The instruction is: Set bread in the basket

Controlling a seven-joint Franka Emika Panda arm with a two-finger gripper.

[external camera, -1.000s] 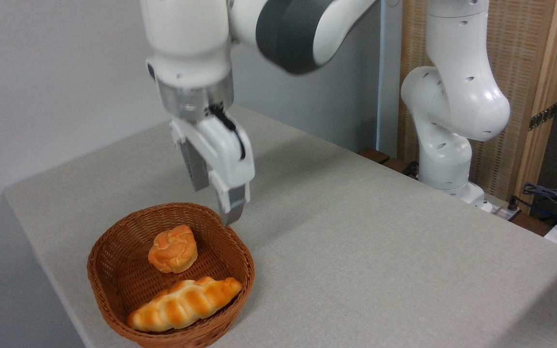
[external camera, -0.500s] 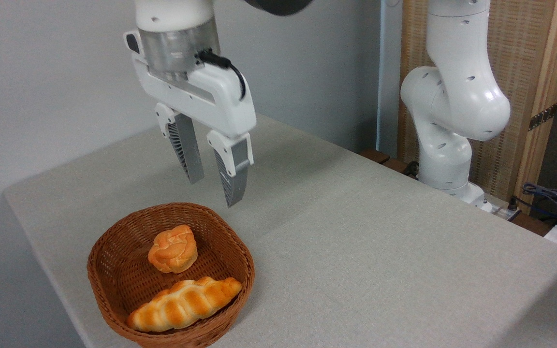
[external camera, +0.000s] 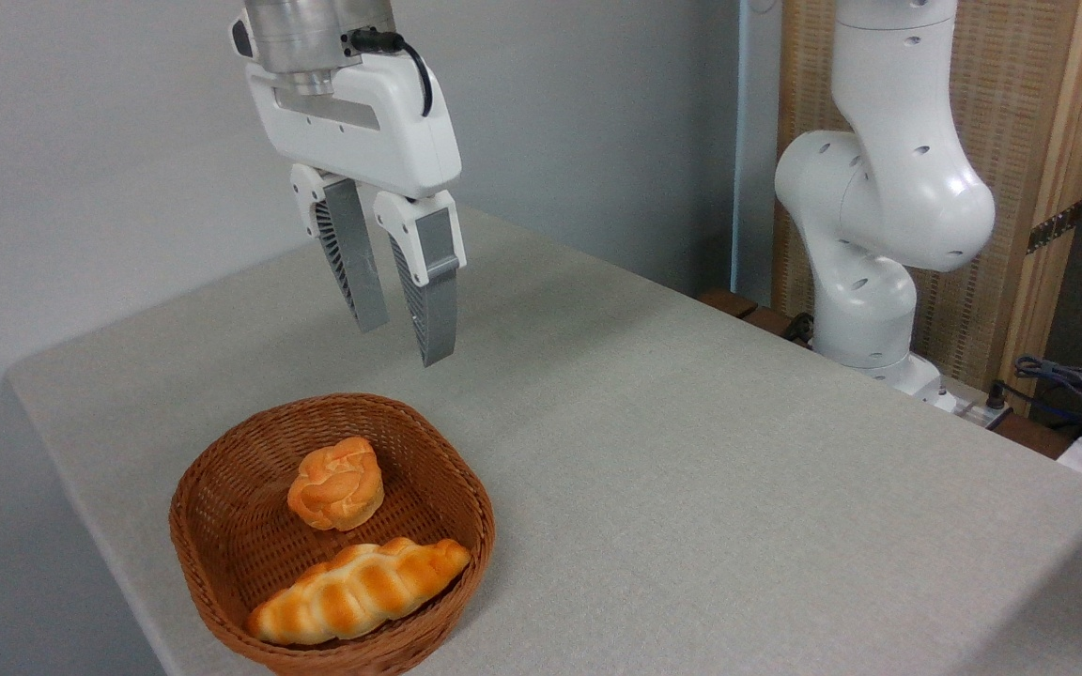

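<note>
Below the claw (external camera: 402, 340), which hangs empty with its fingers spread apart, the bread (external camera: 358, 590) lies inside the basket (external camera: 222, 460) beside a round bun (external camera: 335, 483) on the grey surface (external camera: 691, 488); no legible writing anywhere.

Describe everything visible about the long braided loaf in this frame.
The bread is a long braided loaf, golden-orange with paler, glossy-looking ridges and tapered ends. It lies inside the basket along the near wall, slanting up toward the right, one end near the rim. It sits apart from the round bun. The gripper hangs open well above, touching nothing.
</note>
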